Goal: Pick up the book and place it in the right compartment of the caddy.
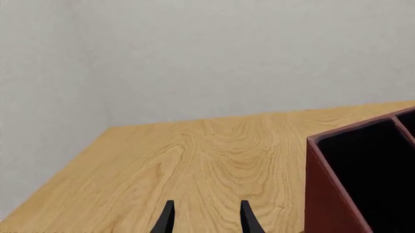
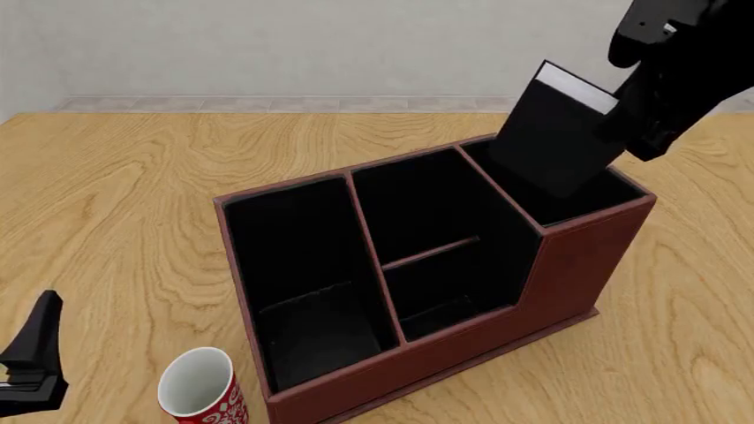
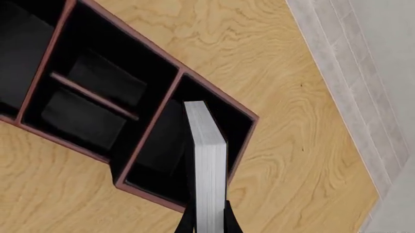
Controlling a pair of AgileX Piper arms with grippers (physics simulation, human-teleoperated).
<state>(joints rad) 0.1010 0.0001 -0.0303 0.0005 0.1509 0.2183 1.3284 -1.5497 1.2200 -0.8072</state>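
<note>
My right gripper (image 2: 624, 119) is shut on the book (image 2: 556, 132), a thick black hardcover with a white page block. The book hangs tilted, its lower end at the opening of the right compartment (image 2: 595, 212) of the reddish-brown caddy (image 2: 471, 353). In the right wrist view the page block (image 3: 209, 160) faces up over that square black compartment (image 3: 162, 145), with the gripper (image 3: 209, 224) clamped on both covers. Low at the near left my left gripper (image 2: 41, 340) stands open and holds nothing. Its fingers (image 1: 165, 218) hover over bare wood beside the caddy's wall (image 1: 331, 194).
A red-and-white cup (image 2: 200, 389) stands upright by the caddy's near left corner, between it and the left gripper. The caddy's middle section has a crossbar (image 2: 430, 252). A grey wall (image 2: 353, 44) runs along the far table edge.
</note>
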